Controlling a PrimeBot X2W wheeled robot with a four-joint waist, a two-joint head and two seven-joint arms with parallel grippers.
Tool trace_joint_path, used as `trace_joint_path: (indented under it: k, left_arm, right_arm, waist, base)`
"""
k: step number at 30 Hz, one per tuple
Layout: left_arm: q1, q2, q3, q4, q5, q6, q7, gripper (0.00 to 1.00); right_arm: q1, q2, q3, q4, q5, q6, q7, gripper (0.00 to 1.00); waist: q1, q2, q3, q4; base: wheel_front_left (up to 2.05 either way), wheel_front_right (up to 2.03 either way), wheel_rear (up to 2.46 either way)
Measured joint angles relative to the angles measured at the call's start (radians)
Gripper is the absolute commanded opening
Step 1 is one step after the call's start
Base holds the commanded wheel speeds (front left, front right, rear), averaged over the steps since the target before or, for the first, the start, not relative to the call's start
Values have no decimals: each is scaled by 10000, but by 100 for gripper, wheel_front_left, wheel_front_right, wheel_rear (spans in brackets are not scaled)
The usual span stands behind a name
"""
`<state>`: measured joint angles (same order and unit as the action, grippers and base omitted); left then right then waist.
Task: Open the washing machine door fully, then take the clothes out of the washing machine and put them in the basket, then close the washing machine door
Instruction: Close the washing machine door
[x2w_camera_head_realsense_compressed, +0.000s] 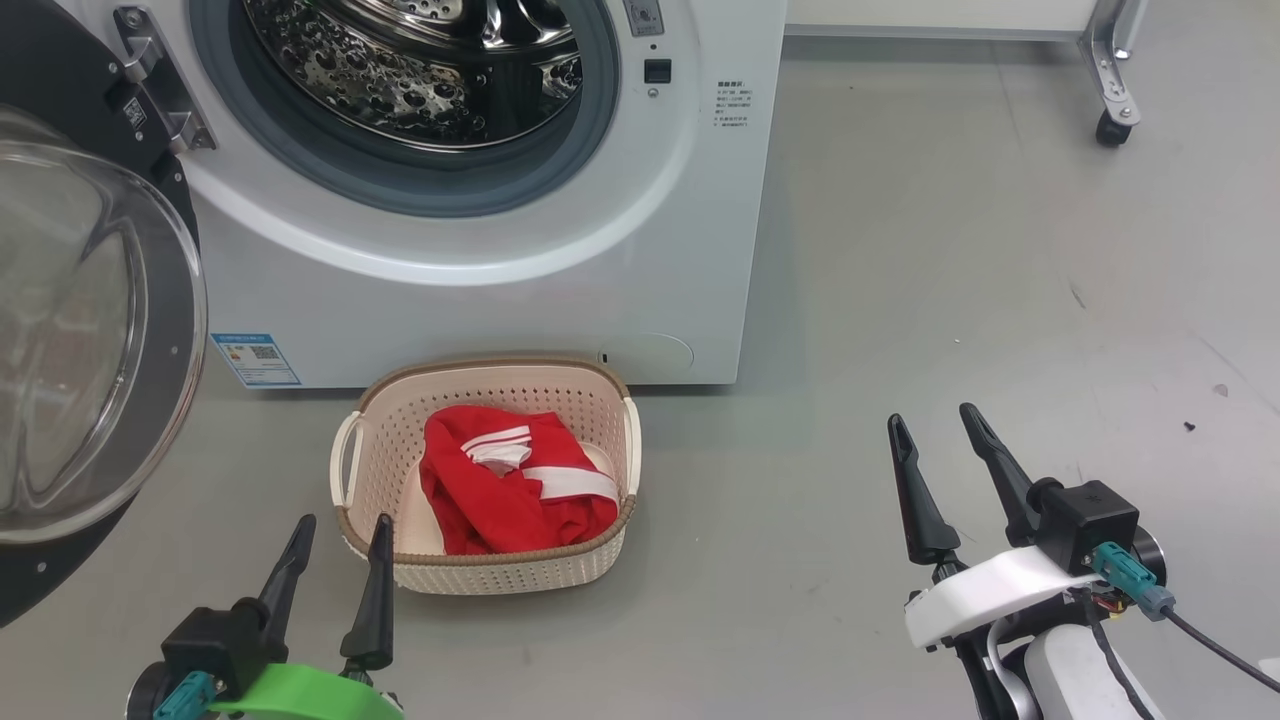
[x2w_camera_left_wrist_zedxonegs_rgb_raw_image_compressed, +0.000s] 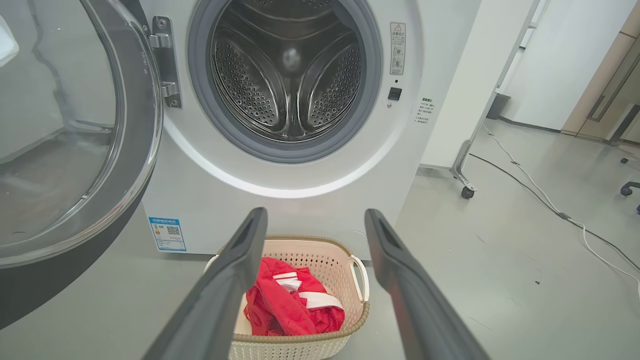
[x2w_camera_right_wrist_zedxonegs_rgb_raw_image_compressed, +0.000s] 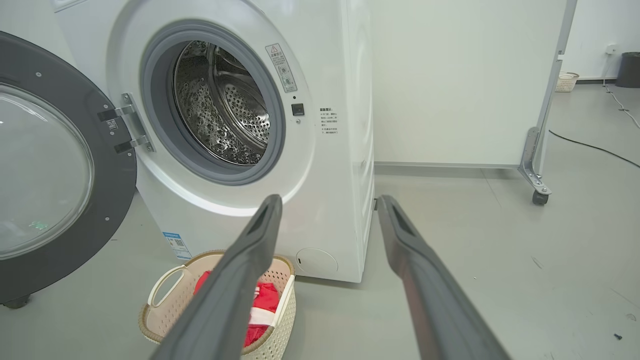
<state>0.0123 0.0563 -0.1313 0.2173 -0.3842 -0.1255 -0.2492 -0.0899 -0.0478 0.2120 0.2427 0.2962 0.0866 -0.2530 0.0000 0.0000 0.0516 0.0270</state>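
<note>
Clothes (x2w_camera_head_realsense_compressed: 505, 480), bright red with broad white stripes, lie heaped in the basket (x2w_camera_head_realsense_compressed: 480, 575), bunched toward its right side and leaving a strip of the cream bottom bare on the left. The basket stands on the grey floor (x2w_camera_head_realsense_compressed: 900, 250) just in front of the washing machine (x2w_camera_head_realsense_compressed: 480, 310), its far rim close to the machine's base and right of the small blue label (x2w_camera_head_realsense_compressed: 256, 360). Above it the round port stands uncovered, and the dimpled steel drum (x2w_camera_head_realsense_compressed: 420, 70) shows inside the grey rubber ring. The washing machine door (x2w_camera_head_realsense_compressed: 80, 340) hangs swung wide open on its hinge at the machine's left, its clear glass bowl facing outward. The left gripper (x2w_camera_head_realsense_compressed: 343, 525) hovers at the basket's near left corner with its two dark fingers spread apart; whether it touches the rim cannot be told. The right gripper (x2w_camera_head_realsense_compressed: 932, 418) sits well to the right of the basket over open floor, its fingers likewise parted and pointing toward the machine. Far off on the right, a caster (x2w_camera_head_realsense_compressed: 1112, 125) of a wheeled frame rests on the floor.
</note>
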Motion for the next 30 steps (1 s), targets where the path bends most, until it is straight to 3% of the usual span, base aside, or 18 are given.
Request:
trace_joint_path:
  k: [30]
  left_arm:
    - [49, 54, 13, 4, 42, 0, 0, 100]
  right_arm:
    - [0, 0, 2, 19, 0, 0, 0, 100]
  waist:
    - [0, 0, -50, -22]
  base:
    - [-7, 7, 0]
